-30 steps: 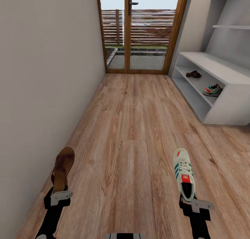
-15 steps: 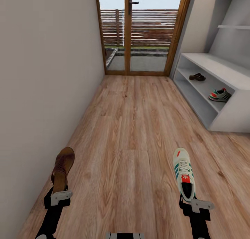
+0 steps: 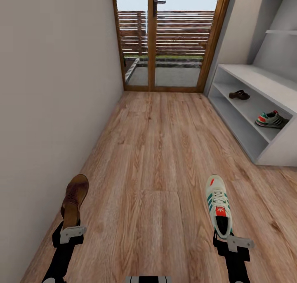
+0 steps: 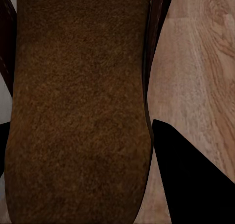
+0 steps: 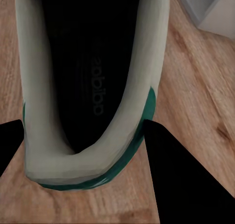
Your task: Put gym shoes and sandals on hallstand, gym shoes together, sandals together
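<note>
Left gripper [image 3: 71,232] clamped on sandal [image 3: 74,200] heel; right gripper [image 3: 231,240] clamped on gym shoe [image 3: 218,205] heel. Head view adds hallstand [image 3: 264,110] far right, second sandal [image 3: 239,94], second gym shoe [image 3: 271,119] shelved well apart.

Two slim black robot arms rise from the lower corners of the head view. The left black arm [image 3: 62,258] carries a pale grey angular metal bracket [image 3: 72,234] across its end, with small dark screw dots; the right black arm [image 3: 236,260] carries a matching pale grey bracket [image 3: 239,242]. At the bottom centre sits a light grey and black striped edge of the robot's trunk [image 3: 148,279]. In both wrist views the flat black triangular fingers [image 4: 188,180] [image 5: 188,177] look matte and unmarked
</note>
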